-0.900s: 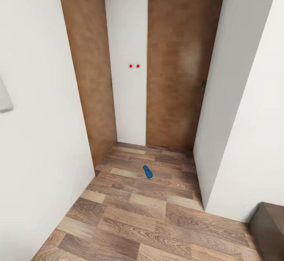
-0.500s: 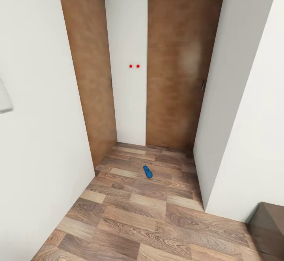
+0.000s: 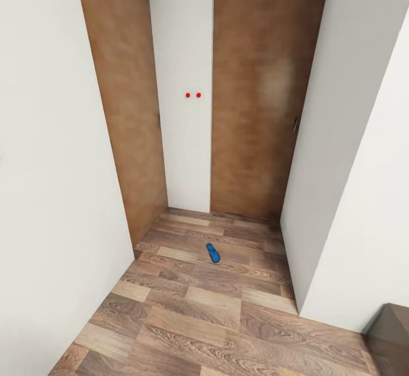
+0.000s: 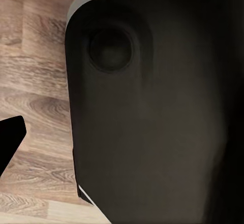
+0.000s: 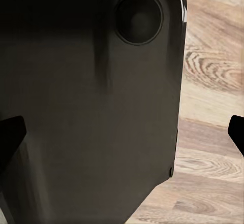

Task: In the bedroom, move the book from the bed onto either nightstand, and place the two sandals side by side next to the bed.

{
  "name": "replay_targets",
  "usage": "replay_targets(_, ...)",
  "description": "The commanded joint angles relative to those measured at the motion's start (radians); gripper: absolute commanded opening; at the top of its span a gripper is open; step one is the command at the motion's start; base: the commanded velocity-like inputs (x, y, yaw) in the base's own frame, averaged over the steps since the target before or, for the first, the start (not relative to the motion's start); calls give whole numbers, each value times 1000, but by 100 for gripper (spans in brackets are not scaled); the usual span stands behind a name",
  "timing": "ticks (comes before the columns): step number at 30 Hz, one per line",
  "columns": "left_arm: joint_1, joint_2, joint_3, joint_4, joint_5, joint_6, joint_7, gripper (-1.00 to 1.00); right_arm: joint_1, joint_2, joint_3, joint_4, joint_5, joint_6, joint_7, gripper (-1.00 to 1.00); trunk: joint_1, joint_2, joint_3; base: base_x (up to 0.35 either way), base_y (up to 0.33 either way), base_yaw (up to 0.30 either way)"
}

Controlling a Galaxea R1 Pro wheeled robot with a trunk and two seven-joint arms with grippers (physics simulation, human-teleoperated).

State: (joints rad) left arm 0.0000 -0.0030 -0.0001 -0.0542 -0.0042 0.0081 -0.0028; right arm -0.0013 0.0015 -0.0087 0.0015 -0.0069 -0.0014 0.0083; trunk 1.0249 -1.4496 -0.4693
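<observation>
Sandal: one small flat bright blue sandal (image 3: 213, 253) lies alone on the brown wood-plank floor (image 3: 187, 313), a little below the middle of the head picture. Two tall brown wooden doors (image 3: 255, 97) stand behind it, with plain white walls (image 3: 51, 137) on both sides. A dark brown wooden corner (image 3: 392, 322) peeks in at the lower right; I cannot tell what it belongs to.

In the left wrist picture, a big dark rounded robot part (image 4: 152, 107) sits over the wood floor. One black tip shows at the lower left edge. I cannot tell if the jaws are open or closed.

In the right wrist picture, black tips show at both side edges, wide apart, so these jaws look open and hold nothing.

I think nothing is done yet: the sandal is not picked up.

Compared with before, the whole head picture has shifted a bit, so the camera moved, not the sandal.
</observation>
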Motion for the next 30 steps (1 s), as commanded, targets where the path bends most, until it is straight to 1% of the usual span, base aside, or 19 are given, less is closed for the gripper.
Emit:
replay_targets(1,0,0,0,-1,-1,0,0,100,0,0,0,0,-1,0,1,100,0,0,-1,30,0,0)
replay_targets(6,0,1,0,-1,-1,-1,0,100,0,0,1,0,-1,0,1,100,0,0,-1,19,0,0)
replay_targets(9,0,2,0,-1,-2,-9,0,100,0,0,2,0,-1,0,1,100,0,0,-1,154,0,0)
replay_targets(14,0,2,0,-1,-1,-39,0,100,0,0,1,0,-1,0,1,100,0,0,-1,291,0,0)
replay_targets(30,0,2,0,-1,-2,-45,0,100,0,0,1,0,-1,0,1,100,0,0,-1,324,0,0)
